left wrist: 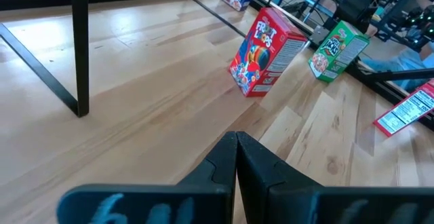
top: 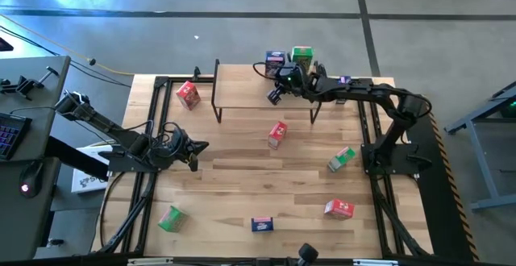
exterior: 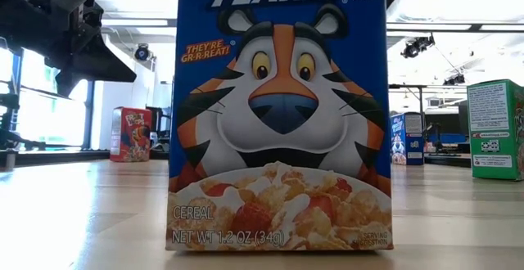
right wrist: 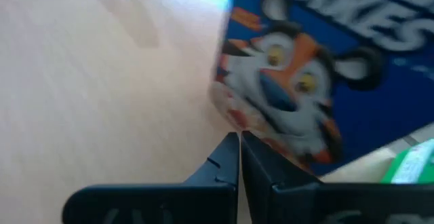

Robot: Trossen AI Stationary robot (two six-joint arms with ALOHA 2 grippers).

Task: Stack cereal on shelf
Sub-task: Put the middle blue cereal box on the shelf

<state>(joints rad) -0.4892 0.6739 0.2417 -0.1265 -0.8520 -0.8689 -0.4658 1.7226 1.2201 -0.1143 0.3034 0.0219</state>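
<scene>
**Cereal stock: two boxes shelved, seven loose**

- Shelf (top: 250,85): far centre of the counter (top: 234,185), light board on black legs. On its right end stand a blue box (top: 275,60) and a green box (top: 302,56), side by side.
- Right claw (top: 275,97): over the shelf's right end, just near of the blue box. Fingers pressed together, holding nothing.
- Left claw (top: 202,146): low over the left of the counter, fingers likewise together and empty, pointing toward the middle.
- Loose boxes on the counter: red (top: 188,94) left of the shelf; red (top: 277,134) at centre; green (top: 342,158) to the right; red (top: 339,209) near right; blue (top: 262,224) near centre; green (top: 171,218) near left.

Step in hand, by judgement: between placements, the right claw empty beside a shelved box. The next move calls for parting a claw's fingers, most handily the left's, over the centre red box, then closing on its narrow sides.
</scene>
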